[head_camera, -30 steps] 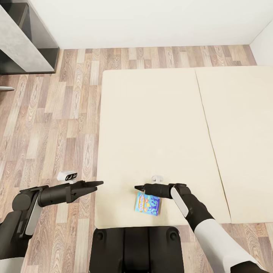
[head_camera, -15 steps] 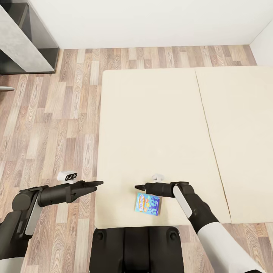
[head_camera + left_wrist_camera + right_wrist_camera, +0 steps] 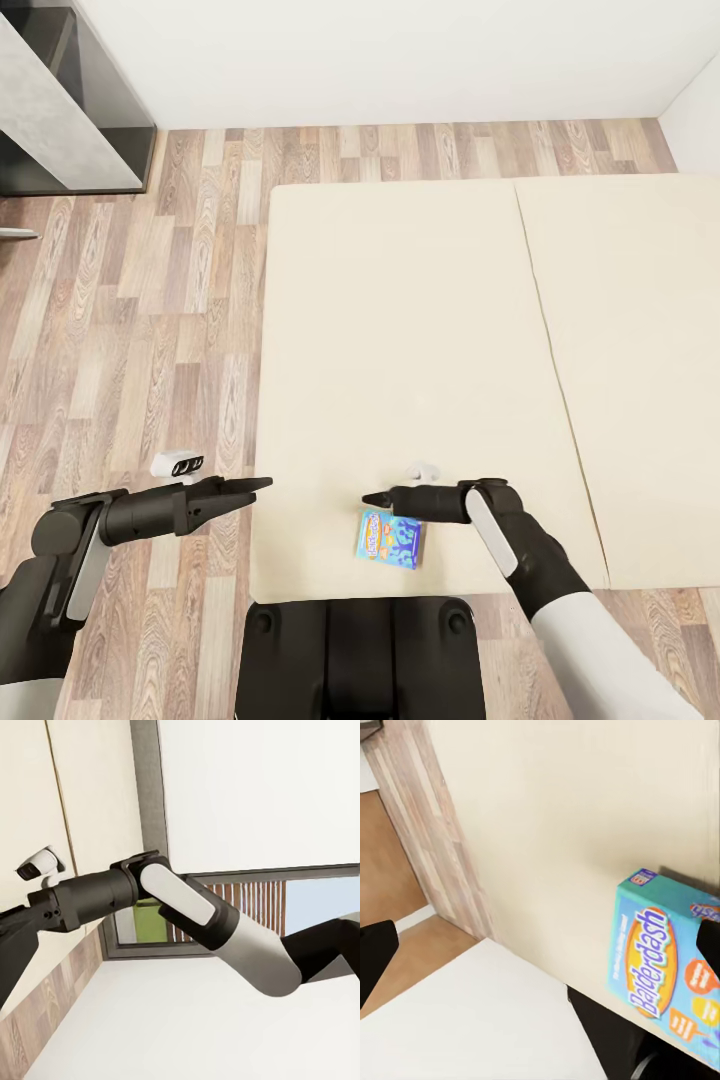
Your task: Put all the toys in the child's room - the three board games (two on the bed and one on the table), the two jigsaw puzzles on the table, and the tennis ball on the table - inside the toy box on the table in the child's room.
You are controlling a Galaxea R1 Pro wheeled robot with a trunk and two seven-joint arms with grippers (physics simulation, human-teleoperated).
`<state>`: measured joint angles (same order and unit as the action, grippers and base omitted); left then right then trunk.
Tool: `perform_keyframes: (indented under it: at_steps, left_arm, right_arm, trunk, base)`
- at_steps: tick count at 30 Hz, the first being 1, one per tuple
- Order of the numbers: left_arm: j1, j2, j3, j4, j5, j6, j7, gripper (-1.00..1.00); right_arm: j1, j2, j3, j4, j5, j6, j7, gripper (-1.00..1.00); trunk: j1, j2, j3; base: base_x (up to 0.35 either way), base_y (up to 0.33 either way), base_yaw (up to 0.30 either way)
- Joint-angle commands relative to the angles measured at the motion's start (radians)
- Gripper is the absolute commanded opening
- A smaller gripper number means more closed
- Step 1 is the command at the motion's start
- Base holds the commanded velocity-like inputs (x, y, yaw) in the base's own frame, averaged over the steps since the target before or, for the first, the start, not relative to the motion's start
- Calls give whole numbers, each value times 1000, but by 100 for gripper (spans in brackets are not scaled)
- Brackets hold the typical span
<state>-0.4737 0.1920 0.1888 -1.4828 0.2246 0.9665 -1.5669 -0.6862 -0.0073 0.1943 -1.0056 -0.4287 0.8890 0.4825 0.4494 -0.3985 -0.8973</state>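
Near the bottom centre of the head view, one small blue board game [image 3: 390, 538] lies flat on the cream bed [image 3: 400, 330], close to the mattress's lower edge and lettered "Balderdash" in the right wrist view [image 3: 664, 964]. Two grippers show: the right gripper [image 3: 371, 498] hovers just above the box's upper edge, fingertips spread wide open and grasping nothing, while the left gripper [image 3: 262, 485] hangs at the bed's left edge over the plank floor [image 3: 140, 330], fingers open and empty. The bed's two mattress halves spread bare across the middle and right of the frame, leaving wide open room.
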Motion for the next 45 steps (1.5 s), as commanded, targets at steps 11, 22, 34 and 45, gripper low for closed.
perform_keyframes:
  at_steps: [11,22,34,45]
  left_arm:
    - [0,1,7,3,-1,11,-4,100]
    - [0,1,15,7,-1,11,-4,100]
    - [0,1,15,7,-1,11,-4,100]
    - [0,1,15,7,-1,11,-4,100]
  right_arm:
    - [11,-98,-6,-3,-30,10,20,100]
    - [23,-152,-25,0,-71,10,28,100]
    - [23,-157,-30,62,-75,8,30,100]
    - [22,-147,-30,151,-76,7,33,100]
  trunk:
    - [1,-2,-1]
    - [1,-2,-1]
    - [1,-2,-1]
    - [1,-2,-1]
  base:
    - [0,0,0]
    - [0,0,0]
    - [0,0,0]
    - [0,0,0]
